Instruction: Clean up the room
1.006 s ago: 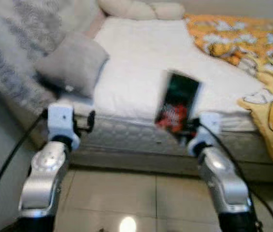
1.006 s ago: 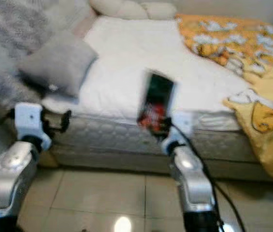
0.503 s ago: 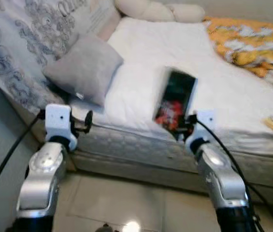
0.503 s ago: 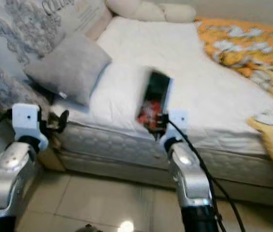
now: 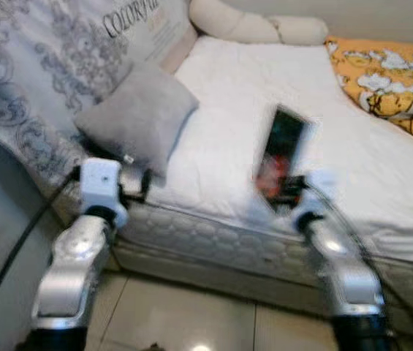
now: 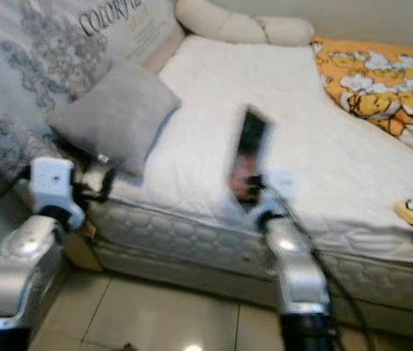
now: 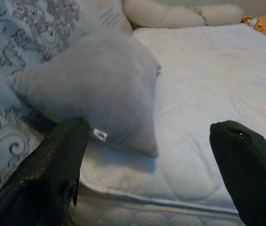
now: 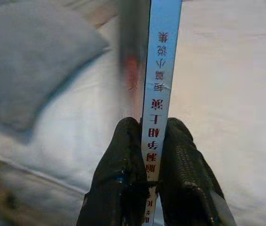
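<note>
- A white-sheeted bed point(image 5: 352, 124) is standing on a tiled floor point(image 5: 184, 322), carrying a grey pillow point(image 5: 139, 117) and orange blanket point(image 6: 370, 69).
- The right gripper point(image 8: 144, 141) is pinching a book point(image 8: 158, 61), its light blue spine lettered; the left gripper point(image 7: 151, 155) is hovering spread.

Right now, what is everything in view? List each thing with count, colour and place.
bed: one, white mattress, ahead of the robot.
grey cushion: one, at the bed's left edge.
patterned pillow: one, grey-white with lettering, behind the cushion.
cream bolster: one, knotted, at the far end.
orange blanket: one, cartoon print, on the bed's right side.
floor: beige tiles, below the bed.
book: one, dark cover with red, upright in the right gripper.
left gripper: open, before the cushion.
right gripper: shut on the book's spine.
</note>
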Controlling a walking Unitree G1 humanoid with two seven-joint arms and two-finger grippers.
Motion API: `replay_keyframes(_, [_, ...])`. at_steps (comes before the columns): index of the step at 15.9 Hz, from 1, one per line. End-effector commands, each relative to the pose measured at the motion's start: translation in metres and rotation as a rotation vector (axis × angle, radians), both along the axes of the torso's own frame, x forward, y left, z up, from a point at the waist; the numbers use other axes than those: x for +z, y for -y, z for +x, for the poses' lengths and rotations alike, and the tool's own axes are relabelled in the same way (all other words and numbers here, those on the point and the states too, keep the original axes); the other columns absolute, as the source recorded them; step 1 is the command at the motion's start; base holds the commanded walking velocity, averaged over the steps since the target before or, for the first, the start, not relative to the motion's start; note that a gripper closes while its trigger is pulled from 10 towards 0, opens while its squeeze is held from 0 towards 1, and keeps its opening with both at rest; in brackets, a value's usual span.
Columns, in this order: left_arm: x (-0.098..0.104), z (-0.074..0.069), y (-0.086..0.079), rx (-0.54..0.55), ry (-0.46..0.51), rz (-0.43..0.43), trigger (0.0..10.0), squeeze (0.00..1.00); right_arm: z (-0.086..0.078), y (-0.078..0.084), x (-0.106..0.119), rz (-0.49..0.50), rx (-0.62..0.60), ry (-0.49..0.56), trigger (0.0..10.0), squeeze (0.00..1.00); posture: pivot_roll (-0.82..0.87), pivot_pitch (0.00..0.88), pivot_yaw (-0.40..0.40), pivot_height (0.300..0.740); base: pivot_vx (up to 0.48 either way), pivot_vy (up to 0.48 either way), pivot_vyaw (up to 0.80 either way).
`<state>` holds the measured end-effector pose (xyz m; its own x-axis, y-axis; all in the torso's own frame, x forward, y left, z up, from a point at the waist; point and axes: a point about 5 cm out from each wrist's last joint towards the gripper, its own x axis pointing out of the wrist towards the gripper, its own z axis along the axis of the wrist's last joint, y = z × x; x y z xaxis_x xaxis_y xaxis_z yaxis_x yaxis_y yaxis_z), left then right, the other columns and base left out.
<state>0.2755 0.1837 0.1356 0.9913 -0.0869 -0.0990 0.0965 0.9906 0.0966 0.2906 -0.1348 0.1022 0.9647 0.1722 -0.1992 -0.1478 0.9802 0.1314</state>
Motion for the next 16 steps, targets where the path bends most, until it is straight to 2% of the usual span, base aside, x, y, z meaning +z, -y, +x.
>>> replay_keyframes(1, [0.0015,0.0006,0.0069,-0.023,0.005,-0.007,10.0,0.0,0.0034,0.0111,0.0103,-0.013,-0.033,0.048,10.0,0.0,0.02,0.0,-0.012,0.74,0.39,0.0,0.0])
replay_keyframes(16, [-0.0024,-0.0051,0.0059,-0.023,-0.011,-0.011,10.0,0.0,0.0015,0.0053,0.0076,-0.003,0.016,0.028,10.0,0.0,0.02,0.0,-0.021,0.74,0.392,0.0,0.0])
